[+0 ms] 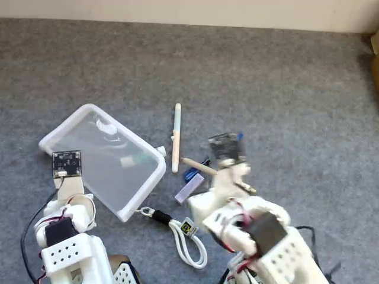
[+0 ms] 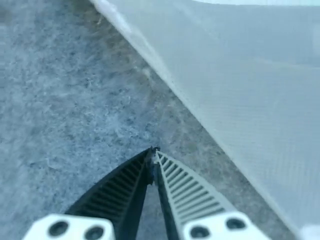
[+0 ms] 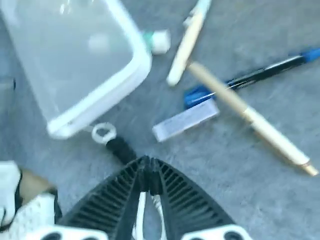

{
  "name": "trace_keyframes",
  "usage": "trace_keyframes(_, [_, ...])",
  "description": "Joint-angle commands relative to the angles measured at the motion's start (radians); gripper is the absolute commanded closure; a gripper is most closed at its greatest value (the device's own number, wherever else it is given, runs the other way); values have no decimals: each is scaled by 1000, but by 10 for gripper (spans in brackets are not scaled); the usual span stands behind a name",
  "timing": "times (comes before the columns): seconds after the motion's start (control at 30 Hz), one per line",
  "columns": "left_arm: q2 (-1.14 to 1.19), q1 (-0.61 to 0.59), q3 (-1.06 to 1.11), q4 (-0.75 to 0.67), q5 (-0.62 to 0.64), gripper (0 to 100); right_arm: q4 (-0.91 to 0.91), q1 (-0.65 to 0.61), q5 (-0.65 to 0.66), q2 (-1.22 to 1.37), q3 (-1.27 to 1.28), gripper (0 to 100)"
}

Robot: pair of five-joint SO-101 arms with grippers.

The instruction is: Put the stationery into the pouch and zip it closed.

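Our left gripper (image 2: 153,154) and right gripper (image 3: 145,162) sit closed, empty. We judge the gold pen (image 3: 250,117) light, stiff, slippery: pinch mid-barrel.

I get soft, even light across the grey worktop (image 1: 284,89) in the high view, and shadows stay faint and close under things. The clear pouch (image 1: 95,148) throws back one small white glare patch (toward its far side).
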Motion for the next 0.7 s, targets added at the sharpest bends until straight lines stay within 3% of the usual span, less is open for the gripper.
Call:
trace_keyframes(0.0, [-8,-50,-68,8,14,994,-5,-38,-11,168,-65,989])
trace_keyframes(0.2, [-8,-65,-87,11,14,994,-24,-113,137,232,-62,988])
trace_keyframes(0.53, [-8,-85,-85,11,14,994,-363,-209,322,239,150,988])
trace_keyframes(0.67, [-8,-85,-85,9,14,994,-446,-234,330,239,200,952])
